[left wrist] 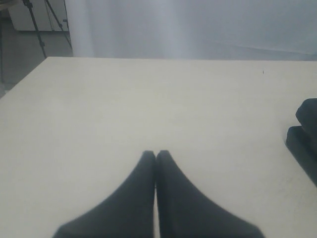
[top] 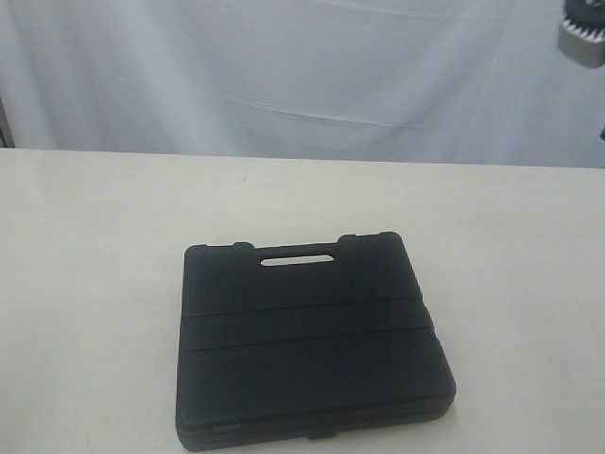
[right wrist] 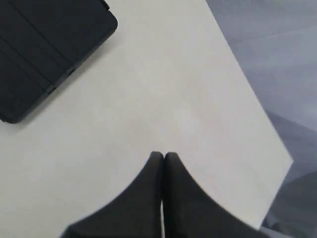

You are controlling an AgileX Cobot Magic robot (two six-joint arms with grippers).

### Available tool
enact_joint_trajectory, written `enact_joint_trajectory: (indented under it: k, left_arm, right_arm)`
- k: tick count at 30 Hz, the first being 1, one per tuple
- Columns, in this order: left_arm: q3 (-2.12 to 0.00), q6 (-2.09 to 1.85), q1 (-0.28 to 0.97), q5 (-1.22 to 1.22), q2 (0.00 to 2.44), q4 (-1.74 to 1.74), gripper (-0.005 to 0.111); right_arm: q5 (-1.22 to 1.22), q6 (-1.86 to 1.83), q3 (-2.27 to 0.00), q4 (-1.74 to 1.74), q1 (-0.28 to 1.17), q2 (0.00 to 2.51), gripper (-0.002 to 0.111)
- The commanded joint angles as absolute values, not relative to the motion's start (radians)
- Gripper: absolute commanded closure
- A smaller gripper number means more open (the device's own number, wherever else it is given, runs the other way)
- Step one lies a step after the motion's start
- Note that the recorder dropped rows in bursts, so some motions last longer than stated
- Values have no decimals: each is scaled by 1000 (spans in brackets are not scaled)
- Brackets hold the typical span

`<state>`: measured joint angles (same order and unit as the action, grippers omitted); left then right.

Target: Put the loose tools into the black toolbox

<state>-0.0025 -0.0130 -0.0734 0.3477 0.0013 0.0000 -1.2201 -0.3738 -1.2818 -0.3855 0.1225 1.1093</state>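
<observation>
Both grippers: held over bare table (top: 95, 236), clear of the black toolbox (top: 312, 350) and not touching it.
Left gripper (left wrist: 156, 154): low, pointing out along the table; fingers pressed together, nothing between them.
Right gripper (right wrist: 163, 156): higher, looking down on the table near its edge; fingers tip to tip, empty.
Toolbox to left jaws: well off to one side, only a black corner (left wrist: 304, 134) showing at the frame's edge.
Toolbox to right jaws: well apart, ahead and to one side (right wrist: 49, 44).
Toolbox look: shut, lying flat, matt black moulded plastic, two grooves across the lid, handle slot (top: 297, 258) on its far edge.
Beyond toolbox: bare table, then a white curtain (top: 284, 66).
</observation>
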Motion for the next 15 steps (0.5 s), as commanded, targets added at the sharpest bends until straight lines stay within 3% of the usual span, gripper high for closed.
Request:
enact_joint_trajectory:
  k: [1, 8, 15]
  left_arm:
    - [0, -7, -69, 342, 0, 0, 107]
    - [0, -7, -69, 342, 0, 0, 107]
    - [0, -7, -69, 342, 0, 0, 107]
  right_arm:
    - [-1221, -394, -1265, -171, -28, 1057, 109]
    - [-1221, -437, -1170, 90, -207, 1051, 109]
    - [-1221, -434, -1087, -8, -219, 1051, 109]
